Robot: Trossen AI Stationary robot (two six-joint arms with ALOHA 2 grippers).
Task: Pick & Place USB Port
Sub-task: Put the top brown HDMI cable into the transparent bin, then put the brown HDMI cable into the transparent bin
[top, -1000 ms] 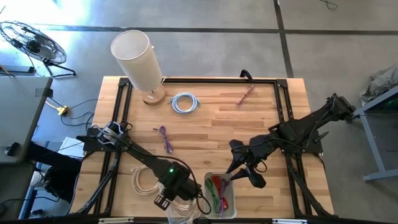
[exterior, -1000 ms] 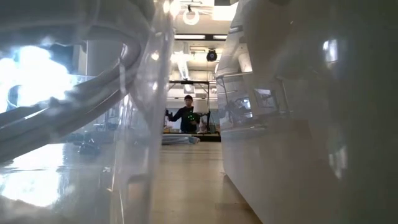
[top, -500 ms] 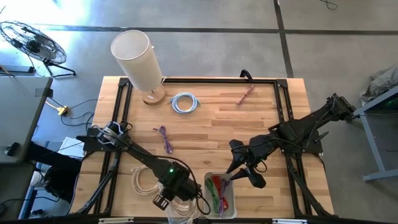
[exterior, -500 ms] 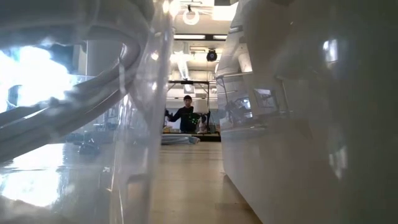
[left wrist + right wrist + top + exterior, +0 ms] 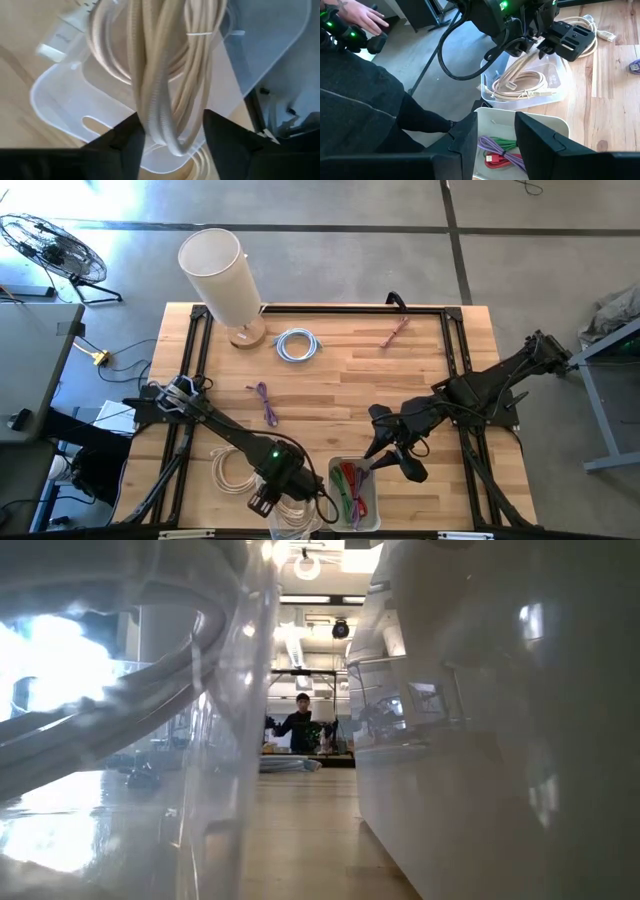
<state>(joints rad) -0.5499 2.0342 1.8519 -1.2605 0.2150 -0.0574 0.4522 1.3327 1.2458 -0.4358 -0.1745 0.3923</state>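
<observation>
The left tool point(image 5: 268, 498) is seen at the near edge of the bench point(image 5: 330, 380), poised over a clear bin point(image 5: 547, 82) — and a bundle of cream cable point(image 5: 160, 85) is clamped between its fingers point(image 5: 127, 145), the loops hanging down into that bin. From the right wrist view the same bundle is shown dangling from the left tool point(image 5: 532, 45), with more cream cable point(image 5: 525, 82) already coiled on the bin's floor. Another cream coil point(image 5: 228, 470) is left lying on the bench just beside the bin.

The right tool point(image 5: 385, 460) is held high above the neighbouring white bin point(image 5: 372, 480) — its fingers point(image 5: 470, 145) are spread apart, nothing between them. Inside that bin, green, red and purple cables point(image 5: 502, 155) are piled together.

Farther back on the bench, a light-blue coiled cable point(image 5: 297, 345) is seen near a white cylinder point(image 5: 222, 275), a purple cable point(image 5: 265, 402) lies nearer the middle, and a pinkish cable point(image 5: 395, 332) is found toward the far right. In the right wrist view a person's dark sleeve point(image 5: 365, 115) is seen beside the bench, with a hand point(image 5: 362, 17) resting on a controller.
</observation>
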